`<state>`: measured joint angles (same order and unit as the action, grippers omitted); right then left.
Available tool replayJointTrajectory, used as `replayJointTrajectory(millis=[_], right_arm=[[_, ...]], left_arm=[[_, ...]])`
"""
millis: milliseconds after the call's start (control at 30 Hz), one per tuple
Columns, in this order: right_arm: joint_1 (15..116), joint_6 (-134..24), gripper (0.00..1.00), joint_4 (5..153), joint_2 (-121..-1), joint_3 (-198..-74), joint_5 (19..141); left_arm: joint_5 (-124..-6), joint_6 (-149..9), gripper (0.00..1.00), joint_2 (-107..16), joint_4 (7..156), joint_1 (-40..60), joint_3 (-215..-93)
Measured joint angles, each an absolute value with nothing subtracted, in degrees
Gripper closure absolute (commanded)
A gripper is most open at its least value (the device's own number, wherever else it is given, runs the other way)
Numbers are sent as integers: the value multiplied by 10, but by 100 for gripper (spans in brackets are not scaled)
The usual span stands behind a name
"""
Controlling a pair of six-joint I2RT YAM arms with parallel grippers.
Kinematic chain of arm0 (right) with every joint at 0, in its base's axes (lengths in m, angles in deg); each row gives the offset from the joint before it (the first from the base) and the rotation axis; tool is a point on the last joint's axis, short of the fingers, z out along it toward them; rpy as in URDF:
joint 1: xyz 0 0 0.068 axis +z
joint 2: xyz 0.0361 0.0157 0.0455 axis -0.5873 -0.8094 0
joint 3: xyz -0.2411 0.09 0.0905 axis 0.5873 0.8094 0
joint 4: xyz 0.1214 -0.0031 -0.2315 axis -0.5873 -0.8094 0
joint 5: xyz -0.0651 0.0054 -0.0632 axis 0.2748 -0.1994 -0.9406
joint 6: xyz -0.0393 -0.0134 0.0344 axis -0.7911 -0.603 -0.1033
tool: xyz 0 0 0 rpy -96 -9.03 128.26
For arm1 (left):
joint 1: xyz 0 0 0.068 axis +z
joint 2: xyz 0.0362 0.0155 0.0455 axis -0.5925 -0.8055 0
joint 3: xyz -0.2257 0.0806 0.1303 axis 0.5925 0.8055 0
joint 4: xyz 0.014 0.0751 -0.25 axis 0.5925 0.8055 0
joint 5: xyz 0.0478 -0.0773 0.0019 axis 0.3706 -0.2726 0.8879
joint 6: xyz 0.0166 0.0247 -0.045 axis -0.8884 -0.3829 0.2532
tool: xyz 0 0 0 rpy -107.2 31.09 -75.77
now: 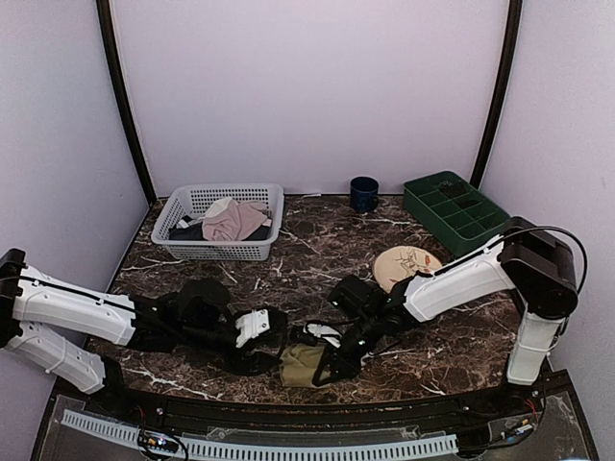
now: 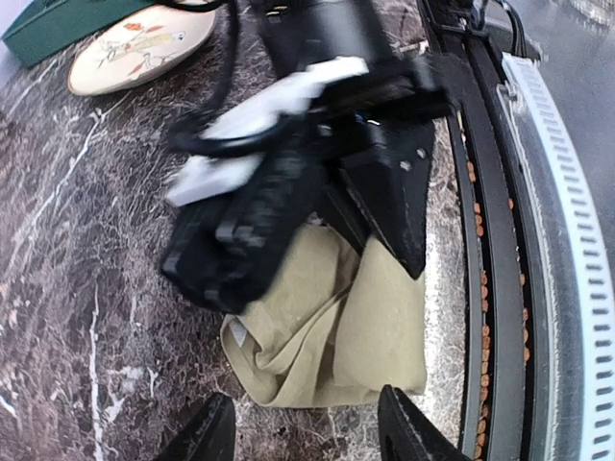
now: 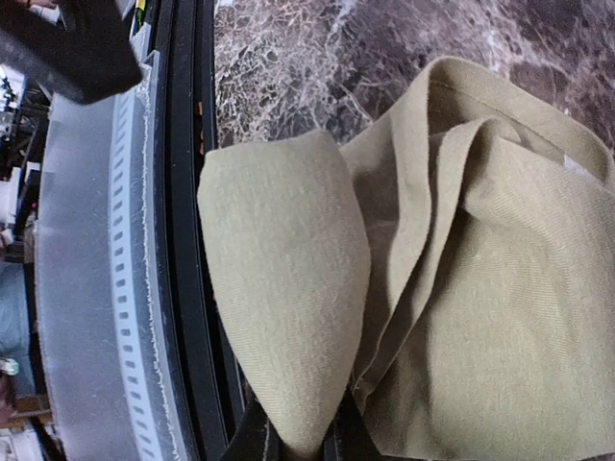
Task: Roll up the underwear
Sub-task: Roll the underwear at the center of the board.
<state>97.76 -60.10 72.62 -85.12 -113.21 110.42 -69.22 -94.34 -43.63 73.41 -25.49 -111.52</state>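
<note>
The olive-khaki underwear [image 1: 304, 365] lies folded in a small bundle near the table's front edge; its waistband is hidden. In the left wrist view the underwear [image 2: 327, 327] lies just beyond my open left gripper [image 2: 306, 434], which is empty and apart from the cloth. My left gripper [image 1: 258, 331] sits left of the bundle. My right gripper [image 1: 338, 360] is shut on a flap of the underwear [image 3: 288, 279], pinched at the bottom of the right wrist view between my fingertips [image 3: 298, 444] and lifted over the rest of the cloth.
A white basket [image 1: 221, 224] with a pale pink and a dark garment stands at the back left. A dark blue cup [image 1: 363, 194], a green divided tray [image 1: 454, 209] and a round plate [image 1: 405, 266] are at the back right. The black table rim [image 1: 317, 408] runs close by.
</note>
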Motion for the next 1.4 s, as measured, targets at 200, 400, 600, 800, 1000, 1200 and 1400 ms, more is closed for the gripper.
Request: replayJointTrajectory(millis=[200,400,600,800,1000,1200,1400], right_arm=[[948,-559,100,698,-885,-1153,1182],[935,-536,100,675,-916,-1179,1229],[928,-524,100,672,-926,-1182,1254],[923,-523,94,664,-930,-1185,1260],[919,-525,59,657,-919,-1181,1248],[913,-553,54,659,-831,-1142,1150],[915,-591,54,682,-688,-1072,1030]], left_arm=[[-634,-988,45,-441,733,-318,-1118],[-616,-1017,48,-498,727,-352,-1151],[-611,-1030,55,-591,703,-359,-1195],[-605,-1033,84,-640,705,-359,-1211],[-639,-996,100,-644,721,-341,-1223],[-781,-925,100,-669,748,-270,-1249],[-961,-866,100,-742,778,-196,-1302]])
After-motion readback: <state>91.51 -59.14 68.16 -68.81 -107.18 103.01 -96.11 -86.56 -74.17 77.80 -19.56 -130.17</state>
